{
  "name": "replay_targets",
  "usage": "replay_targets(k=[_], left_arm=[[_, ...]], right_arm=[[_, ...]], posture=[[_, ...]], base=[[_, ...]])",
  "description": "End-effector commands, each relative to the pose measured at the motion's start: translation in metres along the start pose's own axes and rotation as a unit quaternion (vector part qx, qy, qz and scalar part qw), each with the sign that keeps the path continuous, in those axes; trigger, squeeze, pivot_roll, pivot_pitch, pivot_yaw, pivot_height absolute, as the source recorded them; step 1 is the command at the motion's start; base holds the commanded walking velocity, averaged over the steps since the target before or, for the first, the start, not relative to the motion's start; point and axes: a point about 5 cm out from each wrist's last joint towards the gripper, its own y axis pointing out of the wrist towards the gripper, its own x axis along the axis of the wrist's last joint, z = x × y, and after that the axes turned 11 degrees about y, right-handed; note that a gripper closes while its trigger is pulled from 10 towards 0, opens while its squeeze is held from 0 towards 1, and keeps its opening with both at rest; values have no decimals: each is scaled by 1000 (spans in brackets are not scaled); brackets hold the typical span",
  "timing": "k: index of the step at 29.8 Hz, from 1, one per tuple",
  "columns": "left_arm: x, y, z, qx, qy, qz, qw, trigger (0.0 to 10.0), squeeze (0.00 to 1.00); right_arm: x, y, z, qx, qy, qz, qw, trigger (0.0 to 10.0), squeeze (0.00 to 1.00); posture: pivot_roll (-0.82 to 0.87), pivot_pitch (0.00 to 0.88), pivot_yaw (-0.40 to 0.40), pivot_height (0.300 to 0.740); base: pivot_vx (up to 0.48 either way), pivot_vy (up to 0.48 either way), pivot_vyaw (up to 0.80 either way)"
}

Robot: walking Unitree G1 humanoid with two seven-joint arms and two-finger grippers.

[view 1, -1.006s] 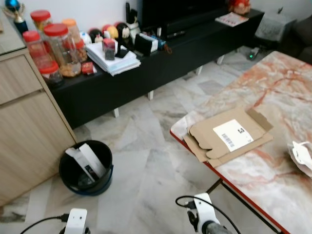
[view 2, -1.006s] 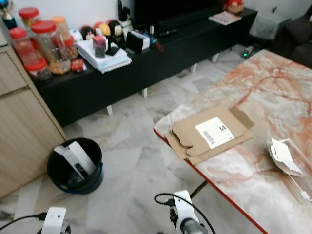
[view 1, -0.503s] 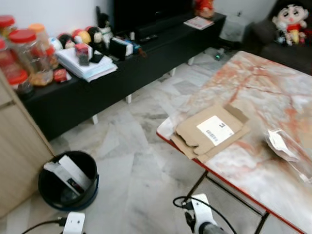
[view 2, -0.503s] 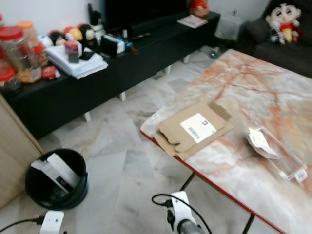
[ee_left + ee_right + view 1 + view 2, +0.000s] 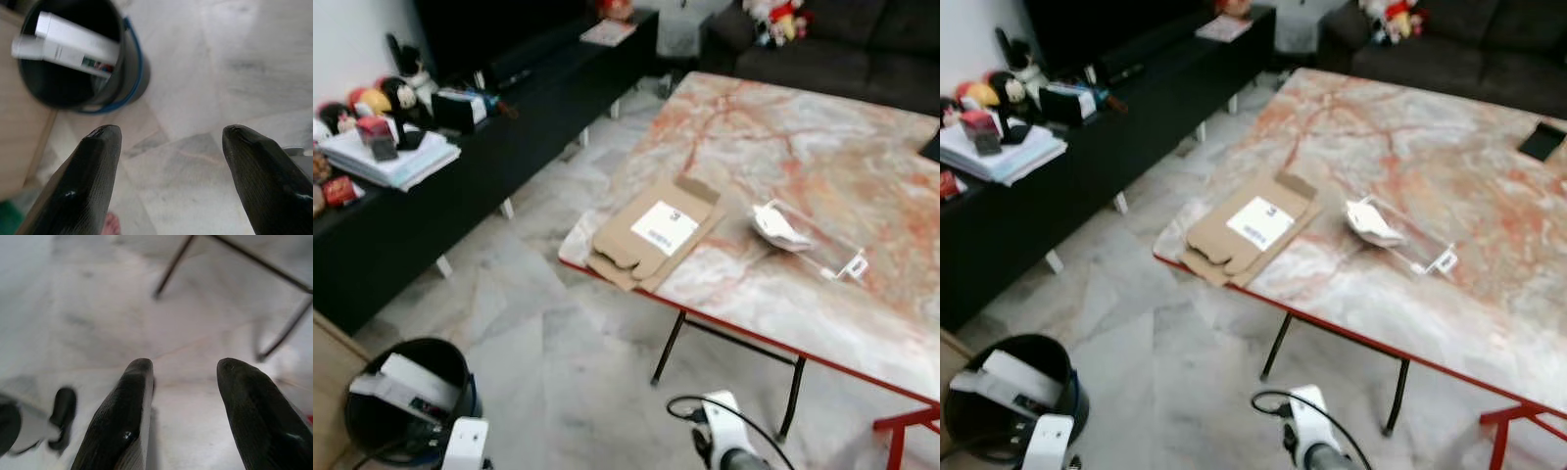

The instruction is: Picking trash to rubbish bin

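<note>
A flattened cardboard box (image 5: pixel 651 233) with a white label lies near the corner of the marble table (image 5: pixel 754 127). Beside it, further along the table, lies a clear plastic package (image 5: pixel 800 238) with white paper inside. The black rubbish bin (image 5: pixel 406 411) stands on the floor at my lower left, with white boxes in it. My left gripper (image 5: pixel 168 134) hangs open over the floor, and the bin (image 5: pixel 80 54) lies just beyond its fingers. My right gripper (image 5: pixel 188 367) is open too, low over the floor near the table's legs (image 5: pixel 171 267). Neither holds anything.
A long black bench (image 5: pixel 460 127) along the left carries papers, toys and small boxes. At the back stands a dark sofa (image 5: pixel 862 39) with a doll. A black phone (image 5: pixel 1538 140) lies on the table's far right. Pale marble floor (image 5: pixel 538 323) separates bin and table.
The whole view has swung to the right: the bin now sits at the lower left corner, and more of the table and the sofa show. Nothing on the table has moved.
</note>
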Motion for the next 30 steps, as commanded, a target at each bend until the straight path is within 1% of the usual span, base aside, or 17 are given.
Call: replay_targets(k=[1,13,14,30], left_arm=[[-7,-2,-2,-8,13,12,1000,10000,0],[-6,-1,-1,-6,13,10,1000,10000,0],[-7,-2,-1,-7,13,11,1000,10000,0],[-10,-3,-4,-10,14,14,1000,10000,0]], right_arm=[[-3,0,5,4,6,3,1000,10000,0],[-3,0,6,5,4,3,1000,10000,0],[-4,0,5,4,5,4,1000,10000,0],[-8,-1,5,5,8,10,1000,10000,0]], posture=[[165,85,-13,740],[165,95,-13,740],[164,106,-14,740],[161,113,-14,740]], base=[[0,0,-663],[0,0,-663],[0,0,-663],[0,0,-661]])
